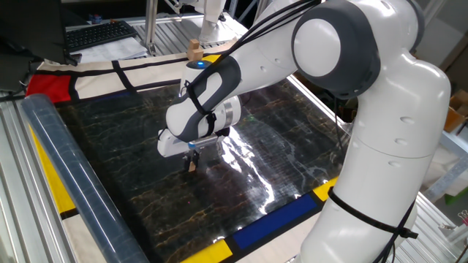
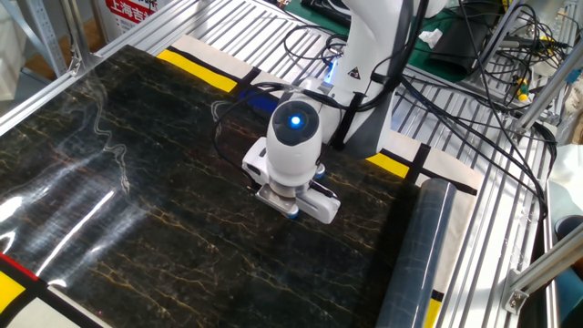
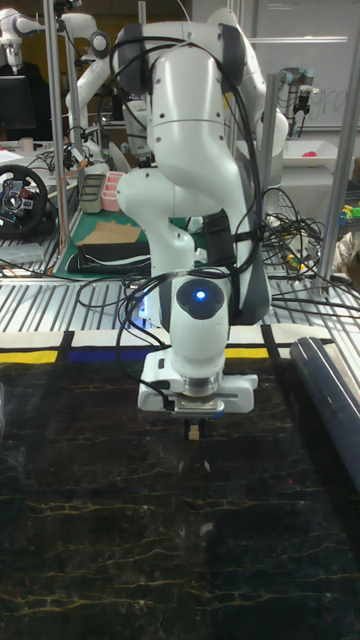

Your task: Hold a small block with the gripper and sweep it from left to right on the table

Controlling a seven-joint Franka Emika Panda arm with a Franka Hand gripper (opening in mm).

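Your hand pinches the small block against the table; press too hard and it may twist free.

Even overhead light keeps the two wide views bright and sharp, and it throws white streaks of glare across the glossy table, strongest at its centre (a second patch shows at the left edge of the other fixed view). The tall fixed view is dimmer, its lower table surface nearly black, with a blue lamp glowing on the arm's wrist.
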